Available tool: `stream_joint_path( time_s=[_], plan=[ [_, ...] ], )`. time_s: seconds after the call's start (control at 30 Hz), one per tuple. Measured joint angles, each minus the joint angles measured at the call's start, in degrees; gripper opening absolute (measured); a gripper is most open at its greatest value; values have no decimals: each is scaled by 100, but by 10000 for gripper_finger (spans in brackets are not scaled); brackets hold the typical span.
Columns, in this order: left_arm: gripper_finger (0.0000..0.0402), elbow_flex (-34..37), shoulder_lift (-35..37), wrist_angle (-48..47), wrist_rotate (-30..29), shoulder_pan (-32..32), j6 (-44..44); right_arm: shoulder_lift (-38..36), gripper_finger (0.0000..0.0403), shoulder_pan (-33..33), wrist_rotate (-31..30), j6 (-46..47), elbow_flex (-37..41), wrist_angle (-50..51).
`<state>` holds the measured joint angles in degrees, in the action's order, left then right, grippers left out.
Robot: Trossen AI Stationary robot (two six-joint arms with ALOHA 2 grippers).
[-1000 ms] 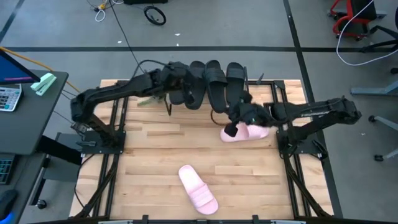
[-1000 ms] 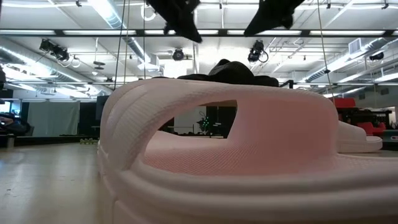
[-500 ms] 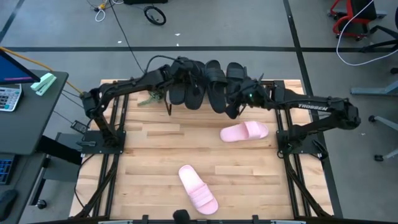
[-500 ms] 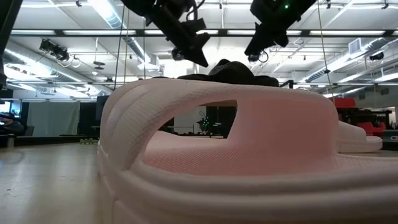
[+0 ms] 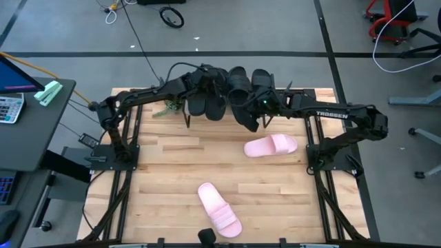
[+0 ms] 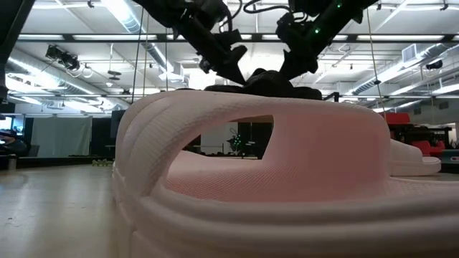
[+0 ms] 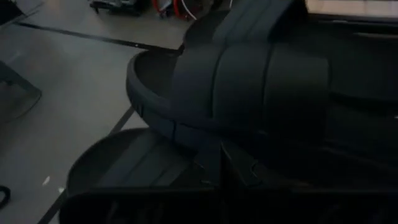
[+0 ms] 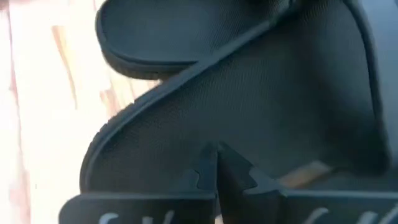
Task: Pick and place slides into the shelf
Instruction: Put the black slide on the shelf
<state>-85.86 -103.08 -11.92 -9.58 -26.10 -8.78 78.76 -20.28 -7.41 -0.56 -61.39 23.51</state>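
Both arms are crowding the far edge of the desk (image 5: 172, 155), where the black slides (image 5: 238, 93) are sitting packed side by side, long axes running front to back. The left claw (image 5: 207, 84) is pressing in over them with its fingers clenched together; the right claw (image 5: 256, 109) is reaching in alongside, fingers likewise closed, holding nothing. One pink slide (image 5: 271, 146) is lying crosswise near the right arm; another pink one (image 5: 219, 209) is resting diagonally at the near edge.

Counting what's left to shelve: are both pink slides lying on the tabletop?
Yes: one pink slide lies mid-table, the other pink slide near the front edge.
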Motion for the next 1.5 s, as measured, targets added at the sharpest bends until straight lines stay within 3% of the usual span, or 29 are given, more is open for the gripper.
stream_joint_path(
  time_s=[0.47,1.13,1.3,1.5],
  plan=[
    [0,-1,-202,442,32,-86,-236,55,2,-430,6,-62,0,-243],
    [0,-9,-503,862,380,-91,-213,32,2,-398,43,-342,0,-395],
    [0,-9,-503,774,387,-146,-196,-275,1,-142,-345,-388,0,-445],
    [0,-11,-503,725,406,-194,-192,-660,1,107,-304,-728,-2,-1674]
  ],
)
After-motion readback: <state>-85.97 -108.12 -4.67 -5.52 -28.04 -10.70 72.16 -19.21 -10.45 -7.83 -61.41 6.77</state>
